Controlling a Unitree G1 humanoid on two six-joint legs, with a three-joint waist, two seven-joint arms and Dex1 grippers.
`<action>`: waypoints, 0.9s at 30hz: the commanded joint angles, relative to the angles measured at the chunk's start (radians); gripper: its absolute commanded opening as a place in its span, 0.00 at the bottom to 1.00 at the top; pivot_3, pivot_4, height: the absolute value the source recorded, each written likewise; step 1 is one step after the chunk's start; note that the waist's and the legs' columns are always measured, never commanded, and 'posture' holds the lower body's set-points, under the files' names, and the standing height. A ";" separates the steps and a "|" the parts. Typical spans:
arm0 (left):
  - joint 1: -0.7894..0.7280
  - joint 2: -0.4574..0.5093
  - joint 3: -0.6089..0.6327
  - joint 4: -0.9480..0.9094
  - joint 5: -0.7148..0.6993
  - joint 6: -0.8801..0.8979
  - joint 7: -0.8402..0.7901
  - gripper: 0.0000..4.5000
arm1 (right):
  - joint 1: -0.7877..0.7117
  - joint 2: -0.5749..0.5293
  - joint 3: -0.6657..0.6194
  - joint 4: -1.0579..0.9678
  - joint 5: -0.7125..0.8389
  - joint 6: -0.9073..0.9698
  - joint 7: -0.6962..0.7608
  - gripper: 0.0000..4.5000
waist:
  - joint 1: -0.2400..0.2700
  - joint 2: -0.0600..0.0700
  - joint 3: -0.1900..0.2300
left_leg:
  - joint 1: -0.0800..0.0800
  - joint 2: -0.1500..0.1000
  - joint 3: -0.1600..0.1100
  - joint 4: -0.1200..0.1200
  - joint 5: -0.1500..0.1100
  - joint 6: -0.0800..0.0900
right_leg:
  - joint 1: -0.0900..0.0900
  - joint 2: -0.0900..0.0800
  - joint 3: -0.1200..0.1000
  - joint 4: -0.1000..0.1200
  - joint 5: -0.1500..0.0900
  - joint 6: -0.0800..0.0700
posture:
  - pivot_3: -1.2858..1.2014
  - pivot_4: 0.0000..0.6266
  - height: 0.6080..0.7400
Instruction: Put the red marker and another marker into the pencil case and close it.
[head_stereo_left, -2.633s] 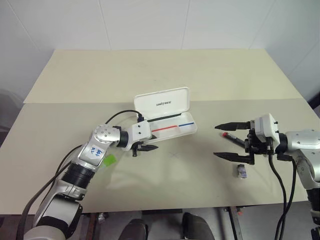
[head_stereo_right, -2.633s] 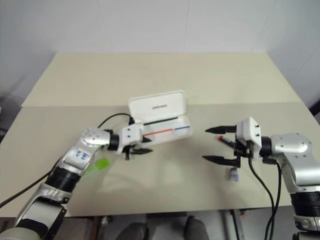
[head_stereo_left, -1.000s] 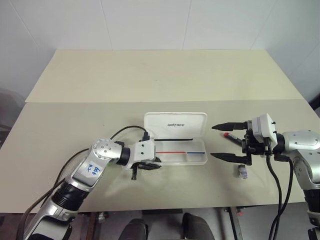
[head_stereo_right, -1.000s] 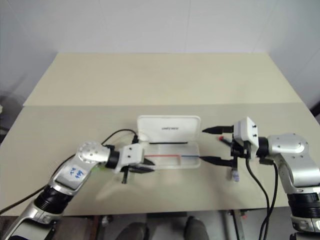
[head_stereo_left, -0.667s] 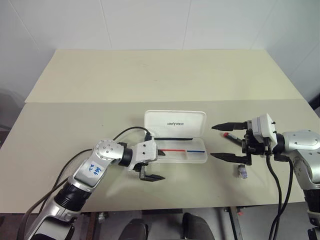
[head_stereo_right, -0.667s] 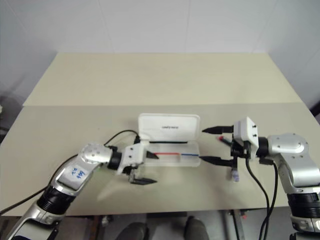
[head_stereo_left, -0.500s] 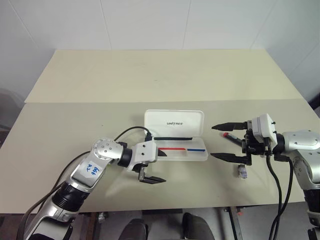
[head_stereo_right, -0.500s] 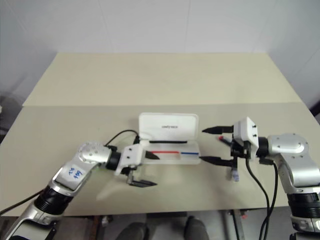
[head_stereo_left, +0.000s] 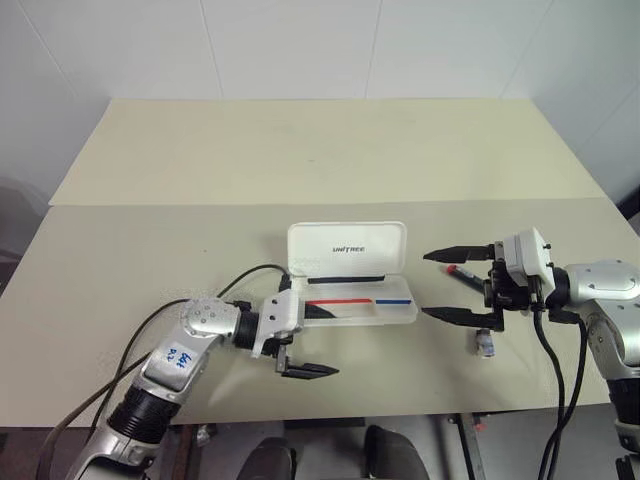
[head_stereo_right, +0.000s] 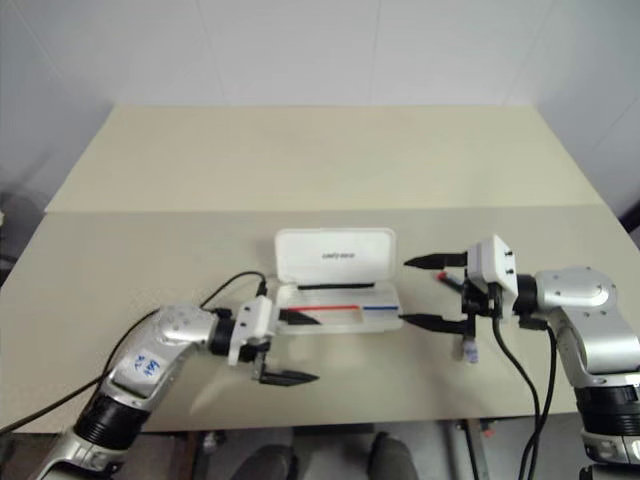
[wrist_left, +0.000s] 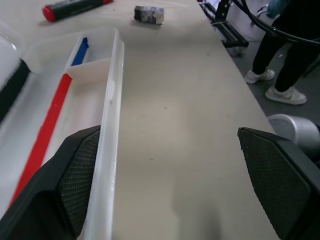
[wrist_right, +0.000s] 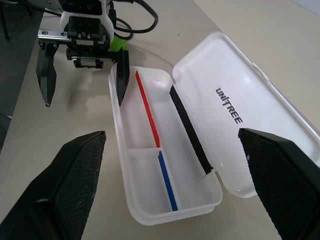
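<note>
Lower left of the head view: left gripper (head_stereo_left: 312, 342), black fingers spread wide and empty, one inside the near-left end of the tray, the other over bare beige tabletop (head_stereo_left: 150, 260); light-green translucent highlighter-type marker (wrist_right: 117, 46) glimpsed in the right wrist view, behind that gripper. Centre: white hard-plastic pencil case (head_stereo_left: 360, 311), lid printed "UNITREE" standing open, red and blue stripe in the tray, no marker inside. Right of centre: right gripper (head_stereo_left: 440, 284) hovering, fingers released wide; black-barrelled red-capped marker (head_stereo_left: 461, 271) lying on the tabletop just beyond it; small grey object (head_stereo_left: 485, 345) nearby.

Risk, as I judge it: the finger in the tray may catch the wall on withdrawal and drag or tip the case; the right fingers may nudge the round marker so it rolls off.

Against the frame a second back: left fingers then nearly closed at the case's end, now spread; case in the same place; right gripper unchanged.
</note>
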 joint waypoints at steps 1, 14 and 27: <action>0.027 -0.028 -0.006 0.009 -0.038 -0.009 -0.006 1.00 | 0.000 -0.028 -0.030 -0.027 0.015 0.009 0.002 1.00 | -0.001 0.000 0.000 | 0.000 0.000 0.000 0.000 0.000 0.000 | 0.000 0.000 0.000 0.000 0.000 0.000 | 0.52 0.24 1.00; 0.006 -0.076 0.006 0.079 -0.046 -0.104 -0.018 1.00 | 0.022 -0.031 -0.055 -0.030 -0.001 0.034 -0.063 1.00 | 0.004 0.000 0.000 | 0.001 -0.001 -0.001 0.004 0.000 0.000 | 0.004 -0.001 0.000 -0.001 0.000 0.000 | 0.52 0.24 1.00; 0.007 -0.073 0.076 0.061 -0.088 -0.159 -0.027 1.00 | 0.025 -0.018 -0.044 -0.009 -0.001 0.037 -0.091 1.00 | 0.001 0.000 0.000 | 0.001 0.000 -0.001 0.004 0.000 0.000 | 0.004 0.000 0.000 -0.001 0.000 0.000 | 0.52 0.24 1.00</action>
